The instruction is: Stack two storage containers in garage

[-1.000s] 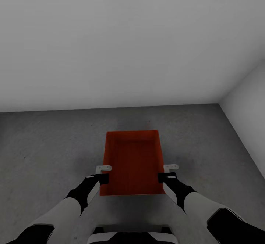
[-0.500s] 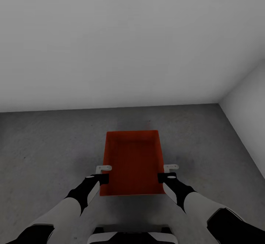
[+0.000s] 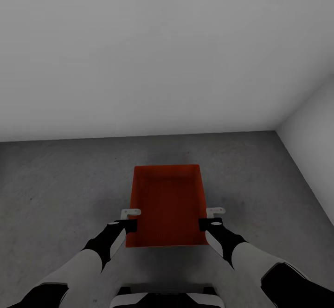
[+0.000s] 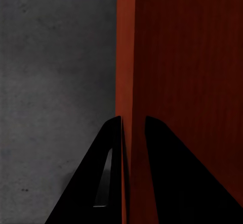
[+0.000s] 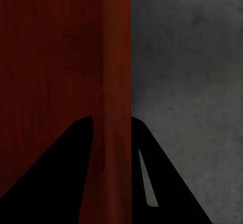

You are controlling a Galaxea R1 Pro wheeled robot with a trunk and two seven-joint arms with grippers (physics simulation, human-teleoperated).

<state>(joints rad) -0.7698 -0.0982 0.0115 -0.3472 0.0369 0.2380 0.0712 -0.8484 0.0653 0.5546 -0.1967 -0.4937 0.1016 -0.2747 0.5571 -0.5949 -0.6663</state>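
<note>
Grey speckled floor [image 3: 60,182] and white walls [image 3: 162,53] frame one orange-red storage container [image 3: 168,203], open side up, near the room's corner and carried between two arms. Left gripper [image 3: 131,225] is clenched on its left wall and right gripper [image 3: 205,224] on its right wall (each wrist view shows a finger on either side of the thin wall). By this view, the step in hand is setting it down; next comes lowering it level, then letting go.
</note>
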